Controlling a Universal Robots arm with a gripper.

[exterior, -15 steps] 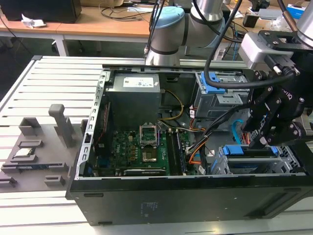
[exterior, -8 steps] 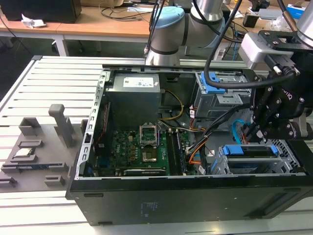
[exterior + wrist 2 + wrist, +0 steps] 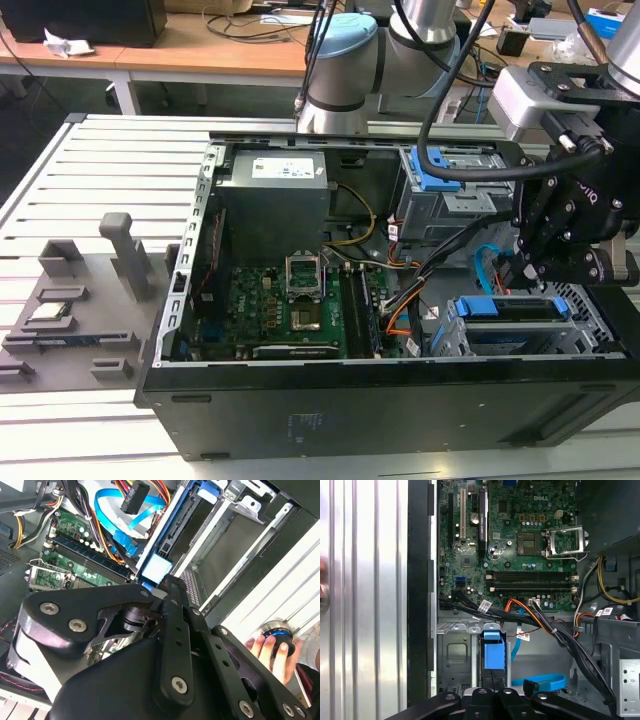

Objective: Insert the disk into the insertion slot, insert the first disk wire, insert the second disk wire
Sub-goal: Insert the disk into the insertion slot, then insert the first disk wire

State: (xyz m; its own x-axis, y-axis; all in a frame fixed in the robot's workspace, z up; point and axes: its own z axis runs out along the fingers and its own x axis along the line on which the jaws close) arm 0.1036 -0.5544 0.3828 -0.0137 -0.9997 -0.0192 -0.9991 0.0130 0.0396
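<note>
One black gripper [image 3: 527, 276] has its empty fingers pinched together at the bright blue carrier of the silver disk [image 3: 505, 306], which sits in the low grey perforated metal slot [image 3: 452, 338], risking a jam on the walls if tilted or pinching the looped light-blue flat cable [image 3: 545, 684]

Ribbed metal table [image 3: 110, 160] carries an open black computer case [image 3: 380, 400]; a grey parts fixture [image 3: 75, 310] sits at the exterior view's left.
</note>
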